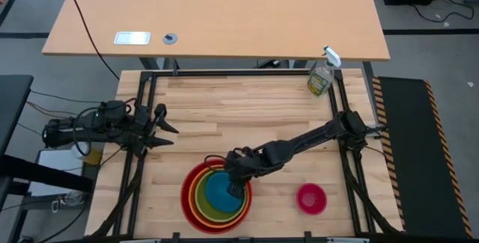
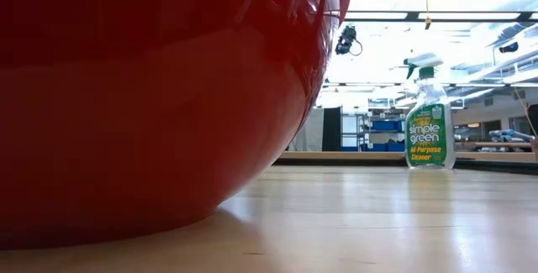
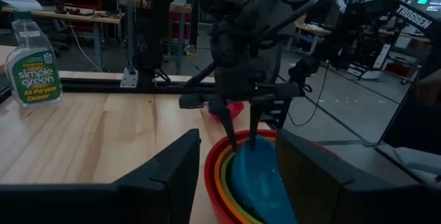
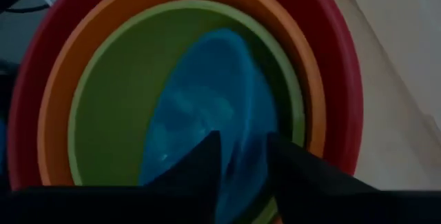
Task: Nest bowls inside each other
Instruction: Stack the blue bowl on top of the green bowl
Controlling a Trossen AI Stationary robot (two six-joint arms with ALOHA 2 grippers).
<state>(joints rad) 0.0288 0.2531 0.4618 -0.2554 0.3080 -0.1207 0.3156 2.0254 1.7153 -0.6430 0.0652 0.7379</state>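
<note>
Near the front edge of the bench (image 1: 247,112), slightly left of centre, a stack of 4 nested bowls is seen from above. The red bowl (image 1: 187,191) is outermost, the orange bowl (image 1: 196,200) is seated inside it, the lime green bowl (image 1: 203,204) inside that, and the blue bowl (image 1: 219,191) is innermost. In the right wrist view the blue bowl is shown tilted, not lying flat in the green one, with its rim raised toward the fingers.

The right gripper (image 1: 238,190) is placed over the stack, reached in from the right side of the bench. Its 2 fingers (image 3: 229,124) are pointed down at the rim of the blue bowl and are set narrowly apart on either side of that rim; whether the rim is pinched or only straddled cannot be told.

The magenta-pink bowl (image 1: 311,198) is left by itself on the bench, to the right of the stack and apart from it, with nothing inside.

The left gripper (image 1: 166,131) is held at the left edge of the bench, away from the bowls, with its fingers partly open and nothing between them.

A spray bottle (image 1: 322,75) is stood upright at the far right corner of the bench.
</note>
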